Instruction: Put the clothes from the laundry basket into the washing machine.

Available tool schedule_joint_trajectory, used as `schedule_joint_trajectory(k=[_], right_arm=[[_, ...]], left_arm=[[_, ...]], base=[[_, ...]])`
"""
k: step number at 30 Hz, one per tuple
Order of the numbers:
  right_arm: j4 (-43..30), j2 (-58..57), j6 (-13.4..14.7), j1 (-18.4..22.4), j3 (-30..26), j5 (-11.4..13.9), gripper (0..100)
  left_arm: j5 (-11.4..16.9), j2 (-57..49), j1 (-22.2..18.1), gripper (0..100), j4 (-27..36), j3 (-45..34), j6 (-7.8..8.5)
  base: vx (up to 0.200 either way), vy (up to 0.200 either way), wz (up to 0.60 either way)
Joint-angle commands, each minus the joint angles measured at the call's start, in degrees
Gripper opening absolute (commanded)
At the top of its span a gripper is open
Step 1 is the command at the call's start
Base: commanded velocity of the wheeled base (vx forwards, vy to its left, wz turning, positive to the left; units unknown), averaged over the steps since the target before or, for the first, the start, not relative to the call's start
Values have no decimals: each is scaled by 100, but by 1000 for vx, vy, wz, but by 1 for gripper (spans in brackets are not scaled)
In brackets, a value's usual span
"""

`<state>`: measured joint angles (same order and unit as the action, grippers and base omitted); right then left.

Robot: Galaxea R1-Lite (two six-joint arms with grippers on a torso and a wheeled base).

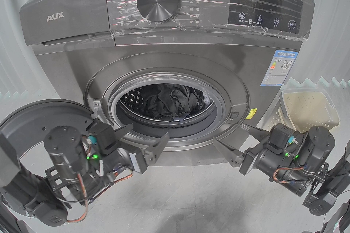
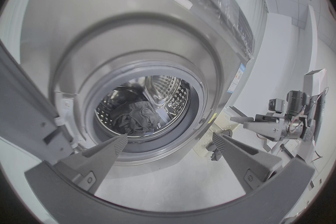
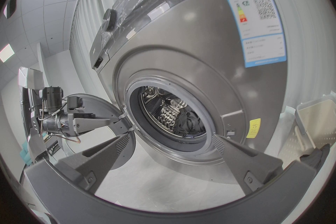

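Black crumpled clothes (image 1: 169, 102) lie heaped in the perforated steel drum (image 1: 130, 99) of the grey front-loading washing machine (image 1: 73, 70), well inside the round opening and clear of the rubber seal. The round grey door (image 1: 40, 117) is swung wide open on the robot's left.

Cream perforated plastic laundry basket (image 1: 310, 108) stands on the floor just beside the machine's right corner. Its visible inside looks bare in the head view. The right wrist view has a dark scrap at its near edge (cloth or not, cannot tell).

Left gripper (image 1: 146, 133) hangs low before the opening, fingers spread wide, nothing between them. Right gripper (image 1: 229, 132) sits level with it on the other side, between opening and basket, fingers likewise spread and empty.

Judgement: the loading step looks at or near its end, the load being in the drum and both grippers free. The next move calls for a check of the basket by the right arm. Any remaining garment needs a pinch from above and a carry past the seal, deep enough not to snag on the rim
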<state>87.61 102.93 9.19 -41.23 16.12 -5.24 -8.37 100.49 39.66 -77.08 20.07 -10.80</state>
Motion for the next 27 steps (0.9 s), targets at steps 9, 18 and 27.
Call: schedule_joint_trajectory(k=[9,18,27], right_arm=[[-51,-1345,-40,493,-1040,-12,100],[-69,-1960,-75,757,-1594,-21,100],[-1449,-3121,-58,1055,-1612,-56,100]], left_arm=[[-33,-1567,-81,100,-97,-1180,25],[-33,-2235,-309,100,-35,-1435,518],[-41,-2921,-573,100,-17,-1884,834]], base=[[-44,0,0],[-200,0,0],[-200,0,0]])
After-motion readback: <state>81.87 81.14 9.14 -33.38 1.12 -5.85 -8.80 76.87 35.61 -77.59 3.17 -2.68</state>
